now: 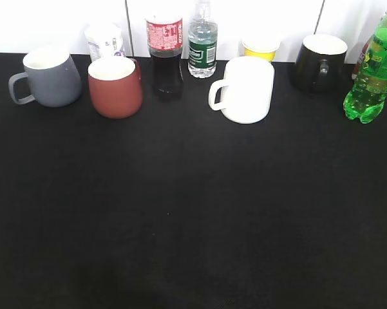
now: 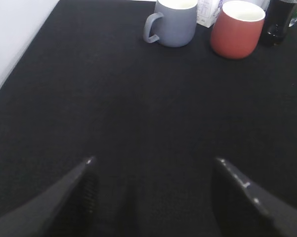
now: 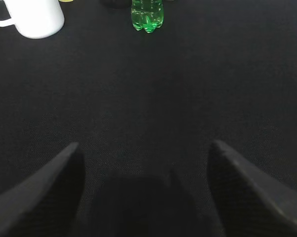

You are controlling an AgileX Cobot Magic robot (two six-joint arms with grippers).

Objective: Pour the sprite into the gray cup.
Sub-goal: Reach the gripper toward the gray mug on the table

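The sprite, a bright green bottle, stands upright at the far right of the black table; its lobed base shows at the top of the right wrist view. The gray cup stands at the far left with its handle to the left; it also shows in the left wrist view. My left gripper is open and empty, well short of the gray cup. My right gripper is open and empty, well short of the sprite. Neither gripper shows in the exterior view.
Along the back stand a brick-red mug, a cola bottle, a clear bottle with a dark green label, a white mug, a yellow cup, a black mug and a white carton.
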